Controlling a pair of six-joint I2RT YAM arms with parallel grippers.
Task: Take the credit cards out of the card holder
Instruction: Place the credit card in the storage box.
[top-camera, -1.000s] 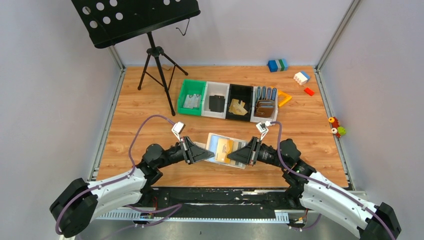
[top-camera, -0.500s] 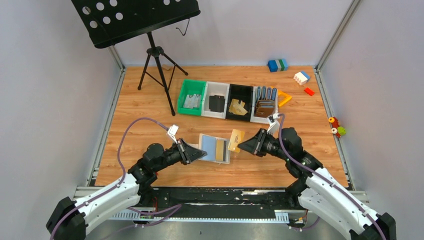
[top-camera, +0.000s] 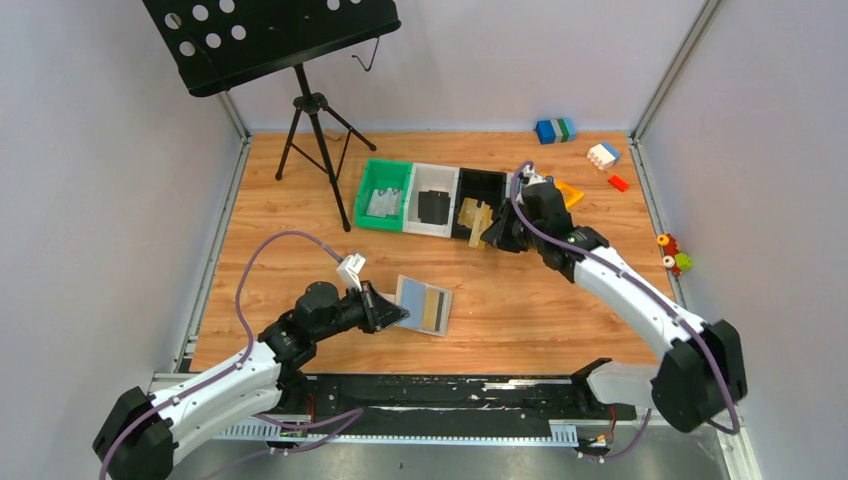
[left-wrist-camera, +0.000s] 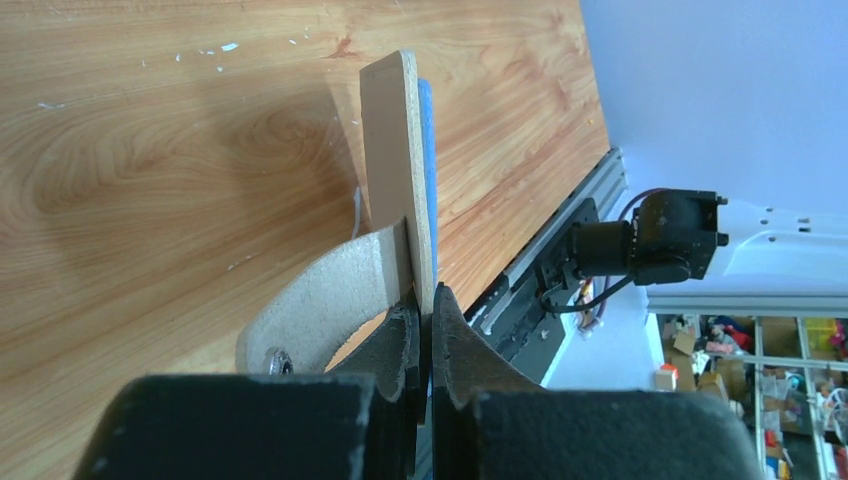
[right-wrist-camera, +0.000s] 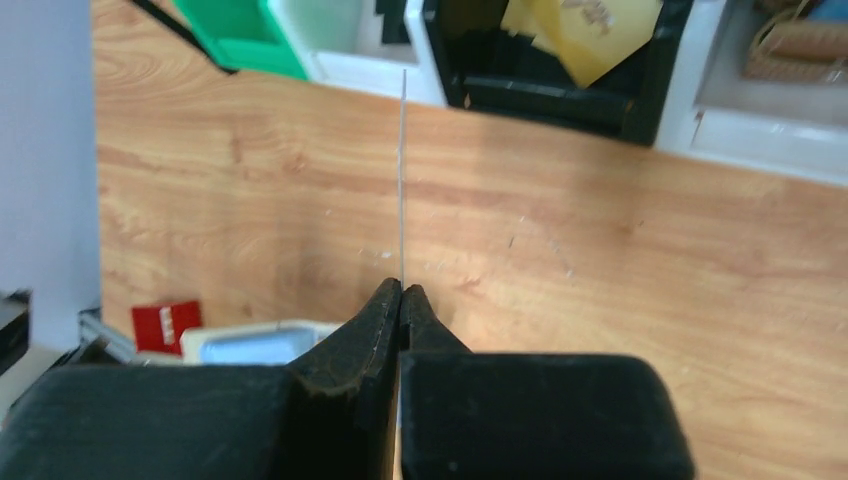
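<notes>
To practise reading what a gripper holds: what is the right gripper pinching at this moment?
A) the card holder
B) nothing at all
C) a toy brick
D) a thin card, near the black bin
D: the right gripper is shut on a thin card, seen edge-on in front of the black bin, while the left gripper pinches the card holder.

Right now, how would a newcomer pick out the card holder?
On the wooden table, look nearer than the row of bins. The card holder is open there, gripped by the left pincer. It is pale, blue-grey inside, unlike the brown wallets in a bin.
</notes>
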